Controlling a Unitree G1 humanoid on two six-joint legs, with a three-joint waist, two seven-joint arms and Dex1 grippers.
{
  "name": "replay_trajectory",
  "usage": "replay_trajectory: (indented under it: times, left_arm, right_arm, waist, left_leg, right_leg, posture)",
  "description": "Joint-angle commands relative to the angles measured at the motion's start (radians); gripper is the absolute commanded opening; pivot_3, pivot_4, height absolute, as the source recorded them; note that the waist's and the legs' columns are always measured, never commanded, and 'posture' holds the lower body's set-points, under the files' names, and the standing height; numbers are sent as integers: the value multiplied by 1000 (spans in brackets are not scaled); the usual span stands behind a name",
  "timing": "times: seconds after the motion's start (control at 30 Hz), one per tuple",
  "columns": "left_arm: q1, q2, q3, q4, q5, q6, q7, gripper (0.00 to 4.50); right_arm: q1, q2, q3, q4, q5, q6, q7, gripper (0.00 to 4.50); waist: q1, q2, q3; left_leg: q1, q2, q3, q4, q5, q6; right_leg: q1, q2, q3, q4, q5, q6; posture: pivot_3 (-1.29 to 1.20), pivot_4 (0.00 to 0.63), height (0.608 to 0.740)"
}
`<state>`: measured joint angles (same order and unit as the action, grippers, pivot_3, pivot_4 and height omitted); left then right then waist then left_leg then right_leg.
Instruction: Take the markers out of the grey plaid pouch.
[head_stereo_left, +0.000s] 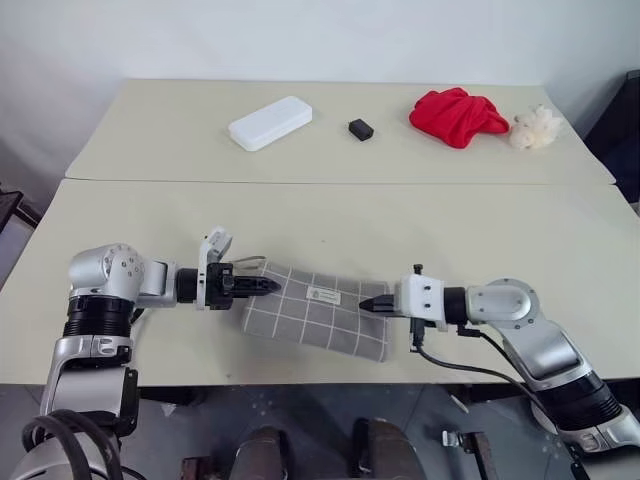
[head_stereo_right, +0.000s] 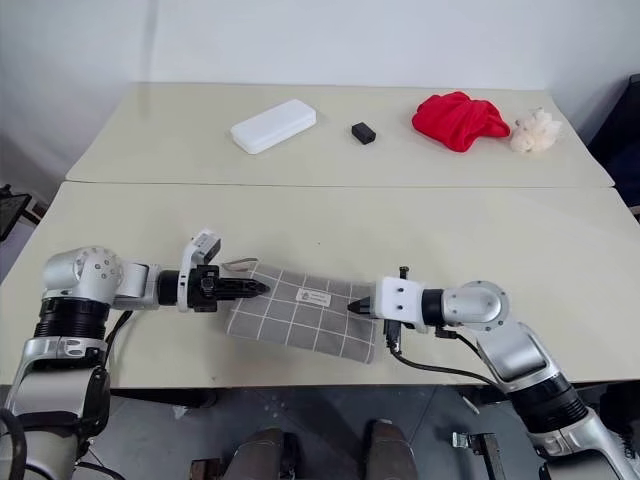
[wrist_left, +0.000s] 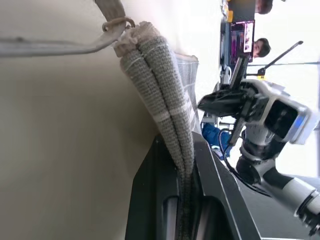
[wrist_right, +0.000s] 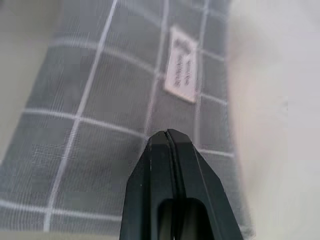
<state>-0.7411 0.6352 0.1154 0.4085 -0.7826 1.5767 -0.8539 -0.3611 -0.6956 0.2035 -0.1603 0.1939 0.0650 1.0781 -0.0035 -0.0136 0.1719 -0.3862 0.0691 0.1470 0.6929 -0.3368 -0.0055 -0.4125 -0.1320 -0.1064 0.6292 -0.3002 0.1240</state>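
my left gripper (head_stereo_left: 272, 287) clamped on pouch (head_stereo_left: 318, 312) end, right gripper (head_stereo_left: 366, 304) closed empty over its other end, pouch held above table (head_stereo_left: 330, 228)

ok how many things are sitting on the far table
4, in a row: a white case at the left, a small black object beside it, a red cloth, then a cream fluffy object at the right. Nothing seems hidden.

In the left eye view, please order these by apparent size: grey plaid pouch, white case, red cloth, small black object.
1. grey plaid pouch, though nearest the camera
2. red cloth and white case, too alike to rank
3. small black object
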Motion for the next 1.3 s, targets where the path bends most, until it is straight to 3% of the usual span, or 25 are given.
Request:
replay_trajectory:
  times: [0.03, 0.1, 0.23, 0.33, 0.4, 0.47, 0.7, 0.73, 0.97, 1.07, 1.3]
  left_arm:
    - [26, 30, 87, -68, -31, -92, -42, 23]
    - [42, 49, 93, -92, -44, -103, -74, 23]
    - [99, -57, 253, -254, 19, -682, -143, 23]
    - [112, -91, 216, -275, 154, -1018, -158, 0]
    - [136, -88, 121, -258, 356, -1382, -170, 0]
    - [145, -110, 67, -217, 474, -1652, -164, 0]
    - [134, -132, -67, -34, 796, -2268, -5, 0]
    - [133, -128, -90, -2, 828, -2327, 7, 0]
    - [75, -107, -201, 112, 1044, -2565, 160, 0]
    - [69, -104, -233, 138, 1071, -2573, 195, 0]
    - [71, -89, -272, 140, 1081, -2573, 245, 0]
  right_arm:
    - [-21, -6, -127, -81, 196, 44, 58, 0]
    - [-23, -7, -158, -92, 246, 58, 75, 0]
    - [-34, -24, -265, -147, 458, 250, 56, 0]
    - [-33, -54, -317, -145, 535, 356, 40, 363]
    - [-43, -68, -356, -130, 586, 426, 12, 881]
    - [-75, -77, -368, -136, 637, 511, -24, 1613]
    - [-254, -66, -323, -169, 760, 799, -190, 3925]
    - [-283, -47, -319, -171, 781, 823, -215, 4244]
    - [-454, 93, -245, -144, 821, 1035, -451, 4244]
    - [-498, 168, -192, -132, 790, 1101, -531, 4244]
    - [-496, 228, -102, -111, 651, 1094, -612, 4244]
  waist:
    - [1, 0, 0]
    - [1, 0, 0]
    - [4, -1, 1]
    - [12, -1, 1]
    - [12, -1, 1]
    - [13, -1, 1]
    - [13, -1, 1]
    - [13, -1, 1]
    - [4, -1, 1]
    - [2, -1, 1]
    - [1, -1, 1]
  left_leg:
    - [0, 0, 0, 0, 0, 0]
    - [0, 0, 0, 0, 0, 0]
    - [0, 0, 0, 0, 0, 0]
    - [-1, 0, -1, 2, 0, 1]
    - [-1, 0, 0, 2, -1, 1]
    - [-1, 0, 0, 2, -1, 1]
    - [-3, 0, 1, 2, -1, 2]
    - [-3, 0, 1, 1, -1, 2]
    - [-5, 0, 1, 2, -2, 4]
    - [-7, 0, 1, 2, -2, 4]
    - [-17, 0, 1, 5, -3, 5]
  right_leg:
    - [0, 0, 0, 0, 0, 0]
    - [0, 0, 0, 0, 0, 0]
    - [0, 0, 0, 0, 0, 0]
    - [0, -1, -1, 0, 0, 0]
    - [0, -1, -1, -1, 0, 1]
    - [0, -1, -1, -1, 0, 1]
    - [-2, -2, -1, -1, 1, 1]
    - [-2, -2, -1, -1, 1, 1]
    - [-3, -2, -2, -1, 1, 1]
    - [-5, -2, -2, -1, 1, 1]
    - [-13, -3, -3, 1, 1, 2]
  posture:
    - [0, 150, 740]
    - [0, 150, 740]
    - [0, 150, 740]
    - [0, 150, 740]
    - [0, 150, 740]
    - [0, 150, 740]
    - [0, 150, 740]
    - [0, 150, 740]
    - [0, 150, 740]
    - [0, 150, 740]
    - [0, 150, 740]
